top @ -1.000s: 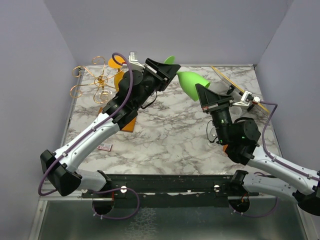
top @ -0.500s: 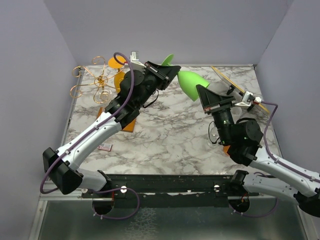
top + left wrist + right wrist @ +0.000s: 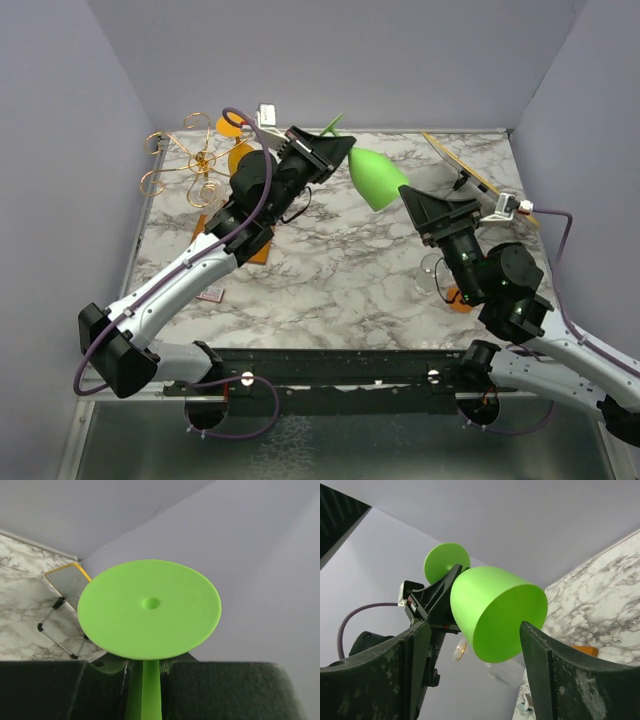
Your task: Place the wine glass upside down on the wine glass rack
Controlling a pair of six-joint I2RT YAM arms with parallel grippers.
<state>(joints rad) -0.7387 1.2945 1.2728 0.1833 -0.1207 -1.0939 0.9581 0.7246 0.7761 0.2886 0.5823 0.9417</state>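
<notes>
A bright green wine glass (image 3: pixel 374 178) hangs in the air over the back middle of the table, lying nearly sideways. My left gripper (image 3: pixel 333 152) is shut on its stem; in the left wrist view the stem runs up between the dark fingers (image 3: pixel 100 690) to the round foot (image 3: pixel 150 610). My right gripper (image 3: pixel 428 208) stands open just right of the bowl, and its wide-apart fingers (image 3: pixel 415 650) flank the bowl's mouth (image 3: pixel 495 612) without gripping it. The wine glass rack (image 3: pixel 203 160), gold wire on an orange-brown base, stands at the back left behind the left arm.
A yellow-edged panel on a thin wire stand (image 3: pixel 468 168) leans at the back right. A clear glass (image 3: pixel 437 272) and an orange piece (image 3: pixel 460 300) sit beside the right arm. A small card (image 3: pixel 210 294) lies front left. Grey walls close three sides.
My left gripper closed on the stem. My right gripper, shut on the bowl before, has opened and drawn back toward the front right. The glass has tipped, its bowl swinging left.
</notes>
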